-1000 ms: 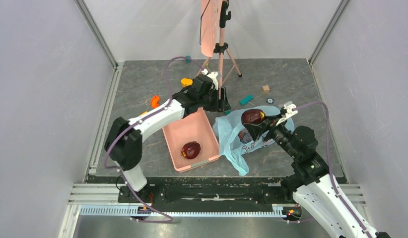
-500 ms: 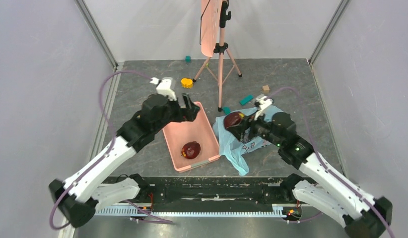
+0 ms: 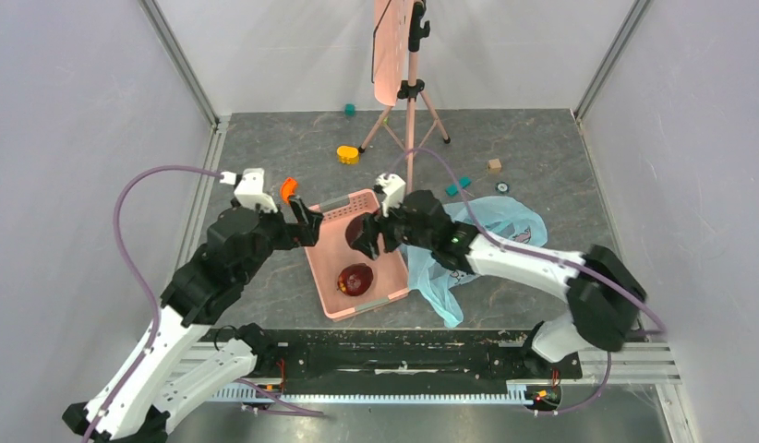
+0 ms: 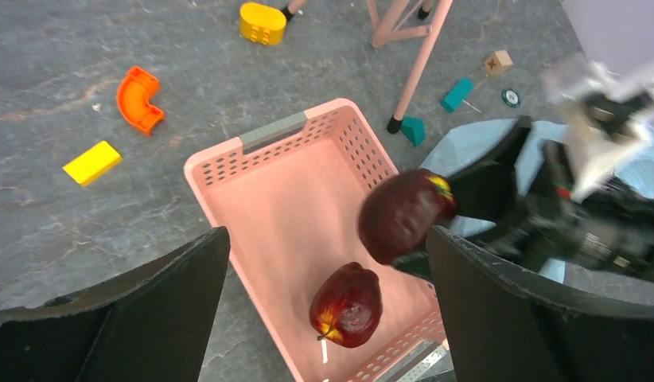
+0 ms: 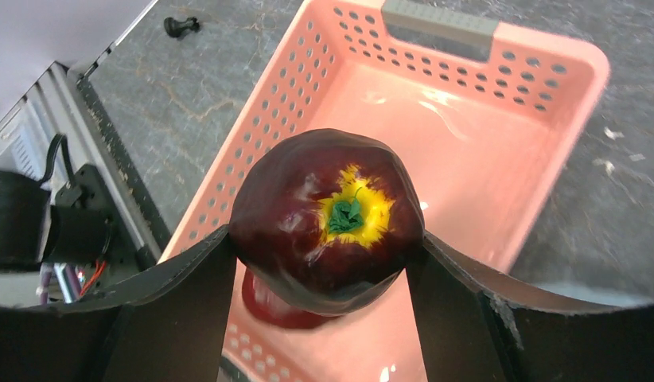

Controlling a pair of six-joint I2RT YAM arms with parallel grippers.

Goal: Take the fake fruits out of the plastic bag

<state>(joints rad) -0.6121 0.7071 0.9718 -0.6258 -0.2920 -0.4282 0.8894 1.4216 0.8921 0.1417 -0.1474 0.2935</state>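
And there's the fake fruit (image 5: 326, 219), glossy dark red with a yellow patch and a green tuft at the stem end, hanging in the air over the pink basket (image 4: 228, 163). The right gripper (image 5: 324, 243) has it pinched from both sides, 1 black finger pressed on each flank, jaws spread only as wide as the fruit itself. From above, it sits over the basket's right-hand side, clear of the floor.

Down below, a 2nd fake fruit (image 4: 347, 305) lies on the basket floor at the near end, red with a yellowish streak, nothing touching it. The right wrist view catches it peeking out from under the held one.

The plastic bag (image 3: 510, 217), thin, light blue and crumpled, lies flat on the grey table just right of the basket, with the right arm reaching across it. Whether anything is inside it, I can't tell.

Over on the other side, the left gripper (image 4: 328, 239) hovers off the basket's far-left corner, fingers spread wide and holding nothing.

Further out on the table: an orange curved block (image 4: 138, 99), a yellow block (image 4: 92, 161) beside it, a yellow rounded piece (image 4: 262, 21), 2 teal blocks (image 4: 457, 93), a small wooden cube (image 4: 499, 60), and a pink tripod stand (image 3: 410, 92) beyond the basket.
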